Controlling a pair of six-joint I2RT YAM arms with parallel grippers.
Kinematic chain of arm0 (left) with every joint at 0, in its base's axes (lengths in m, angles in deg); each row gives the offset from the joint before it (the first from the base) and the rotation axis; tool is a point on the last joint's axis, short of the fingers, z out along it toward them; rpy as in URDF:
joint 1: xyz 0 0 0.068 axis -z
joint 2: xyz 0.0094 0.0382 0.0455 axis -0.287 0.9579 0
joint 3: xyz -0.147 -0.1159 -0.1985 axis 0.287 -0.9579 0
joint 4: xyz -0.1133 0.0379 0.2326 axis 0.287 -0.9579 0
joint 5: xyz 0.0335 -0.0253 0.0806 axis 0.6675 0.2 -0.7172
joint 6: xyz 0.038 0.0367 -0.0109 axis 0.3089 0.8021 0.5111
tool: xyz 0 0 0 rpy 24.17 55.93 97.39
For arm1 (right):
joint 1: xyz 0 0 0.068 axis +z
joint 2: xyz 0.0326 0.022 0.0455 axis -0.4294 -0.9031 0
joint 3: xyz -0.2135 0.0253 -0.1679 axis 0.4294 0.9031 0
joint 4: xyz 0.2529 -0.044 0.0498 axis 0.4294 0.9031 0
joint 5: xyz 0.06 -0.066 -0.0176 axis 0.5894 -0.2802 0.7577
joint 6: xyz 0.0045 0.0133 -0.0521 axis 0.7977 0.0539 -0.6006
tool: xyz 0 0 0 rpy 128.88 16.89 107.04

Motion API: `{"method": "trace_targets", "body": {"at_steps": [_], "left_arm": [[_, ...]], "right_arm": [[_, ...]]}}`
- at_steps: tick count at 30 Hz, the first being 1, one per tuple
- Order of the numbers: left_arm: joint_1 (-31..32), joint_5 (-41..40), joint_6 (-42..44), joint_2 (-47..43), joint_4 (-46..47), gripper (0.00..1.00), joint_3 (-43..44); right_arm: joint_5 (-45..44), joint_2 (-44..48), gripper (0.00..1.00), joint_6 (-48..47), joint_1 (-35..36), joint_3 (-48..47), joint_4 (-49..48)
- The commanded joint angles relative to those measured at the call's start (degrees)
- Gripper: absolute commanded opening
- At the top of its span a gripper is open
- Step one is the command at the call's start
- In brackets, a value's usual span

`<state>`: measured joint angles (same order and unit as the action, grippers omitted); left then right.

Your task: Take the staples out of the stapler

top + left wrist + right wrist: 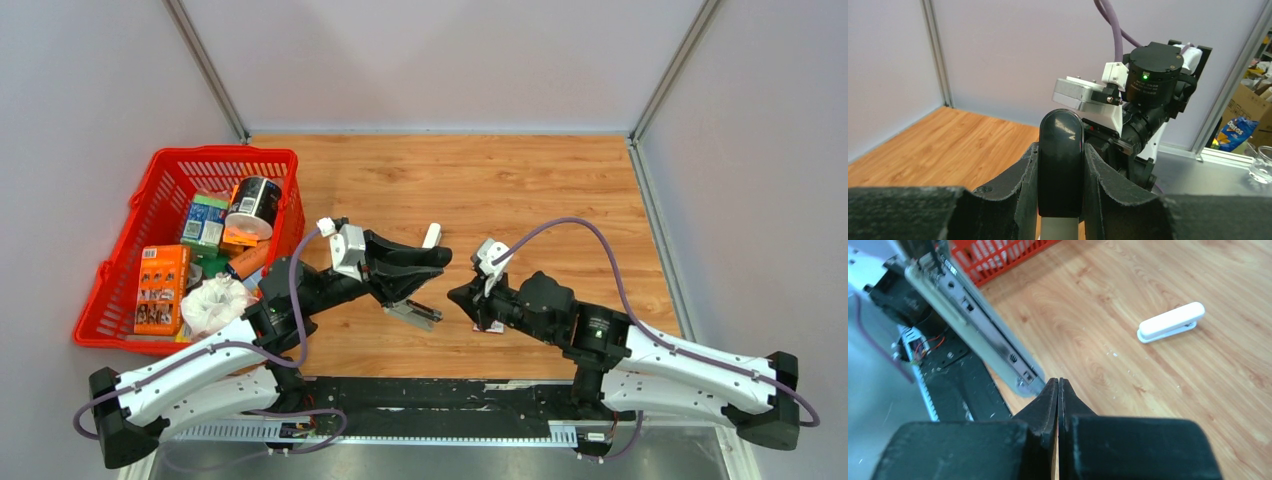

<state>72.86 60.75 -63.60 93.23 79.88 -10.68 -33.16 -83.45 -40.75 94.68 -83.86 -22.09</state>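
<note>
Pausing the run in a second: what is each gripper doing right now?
Left gripper: closed on the stapler.
Right gripper: closed, holding nothing.

From above, the left gripper [428,272] covers most of the stapler [415,313]; only a grey end pokes out below. In the left wrist view its fingers [1015,192] hide the stapler's sides, and the bottom edge cuts it off. A small red-and-white box [490,326] is mostly hidden by the right gripper [455,296]. Seen from the right wrist, the metal bar [973,325] is blurry and runs off the top; the red basket [998,255] is cut off too.
</note>
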Motion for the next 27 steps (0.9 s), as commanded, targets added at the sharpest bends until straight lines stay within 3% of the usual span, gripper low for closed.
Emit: {"method": "trace_targets", "body": {"at_steps": [1,13,27], "left_arm": [[-0.02,-4.13,1.23,-1.07,2.91,0.0,0.75],[-0.02,-10.9,1.67,-0.63,0.45,0.0,-0.66],[0.07,-15.91,1.14,0.42,0.19,0.0,-1.45]], "right_arm": [[-6.21,-3.92,0.0,-1.85,0.18,1.65,-12.38],[-6.22,-10.7,0.0,-1.5,0.18,9.65,-33.49],[-5.43,-18.69,0.0,-0.97,0.09,12.55,-44.04]]}}
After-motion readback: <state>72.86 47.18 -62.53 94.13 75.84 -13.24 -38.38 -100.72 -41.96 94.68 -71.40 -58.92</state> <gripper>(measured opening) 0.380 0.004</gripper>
